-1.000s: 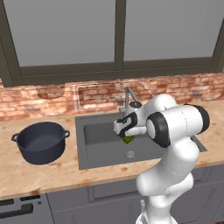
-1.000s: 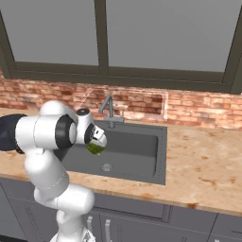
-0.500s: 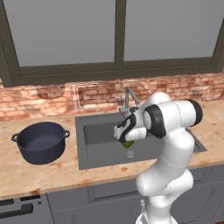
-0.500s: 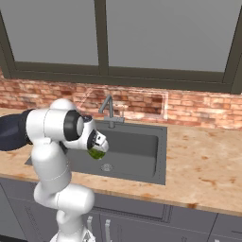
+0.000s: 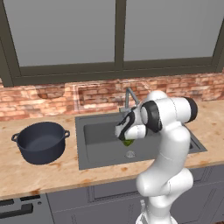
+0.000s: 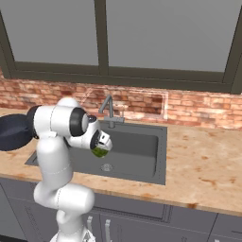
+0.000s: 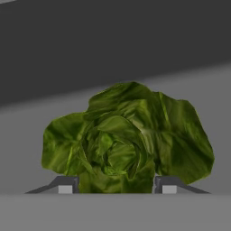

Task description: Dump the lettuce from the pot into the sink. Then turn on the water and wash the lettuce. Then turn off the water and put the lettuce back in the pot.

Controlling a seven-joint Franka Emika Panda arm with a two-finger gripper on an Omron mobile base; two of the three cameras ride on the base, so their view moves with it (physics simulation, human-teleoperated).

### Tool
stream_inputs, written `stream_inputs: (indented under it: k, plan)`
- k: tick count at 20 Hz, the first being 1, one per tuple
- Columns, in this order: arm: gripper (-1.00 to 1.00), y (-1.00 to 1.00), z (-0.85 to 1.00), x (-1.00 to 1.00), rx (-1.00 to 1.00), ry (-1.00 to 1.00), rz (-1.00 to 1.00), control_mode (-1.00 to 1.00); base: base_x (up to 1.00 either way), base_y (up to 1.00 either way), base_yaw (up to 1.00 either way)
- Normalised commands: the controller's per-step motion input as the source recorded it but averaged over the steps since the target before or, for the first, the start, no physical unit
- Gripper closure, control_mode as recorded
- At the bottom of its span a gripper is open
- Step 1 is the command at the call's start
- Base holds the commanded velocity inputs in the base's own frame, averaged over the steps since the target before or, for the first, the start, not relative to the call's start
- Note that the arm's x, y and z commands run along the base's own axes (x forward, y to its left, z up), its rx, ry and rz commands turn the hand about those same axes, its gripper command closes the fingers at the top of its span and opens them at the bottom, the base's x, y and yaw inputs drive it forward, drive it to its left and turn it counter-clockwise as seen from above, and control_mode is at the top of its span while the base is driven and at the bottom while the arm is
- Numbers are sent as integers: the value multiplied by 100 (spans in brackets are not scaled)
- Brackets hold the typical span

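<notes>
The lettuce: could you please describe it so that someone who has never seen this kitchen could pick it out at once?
Find the dark sink set in the counter below the window. Above its basin, the white arm's gripper holds the lettuce, off the sink floor. It is a small, ruffled, bright-green bunch, the only green thing among grey and brown.

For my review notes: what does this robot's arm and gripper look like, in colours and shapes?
A glossy white arm of rounded, tube-like segments with dark bands at the joints. The gripper has a white body; its two finger tips are small, dark and blocky, with pale pads. No cables or markings visible.
</notes>
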Motion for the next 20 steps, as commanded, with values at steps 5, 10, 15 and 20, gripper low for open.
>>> stream_inputs:
  k: [5,10,15,20]
  plan:
    - [100,0,-25,5,0,0,3,-100,0,0,0]
    - [100,-1,-35,2,0,0,2,-100,0,0,0]
    - [100,-4,-31,7,0,0,2,-100,0,0,0]
    - [100,-6,-17,12,0,-1,2,-100,0,0,0]
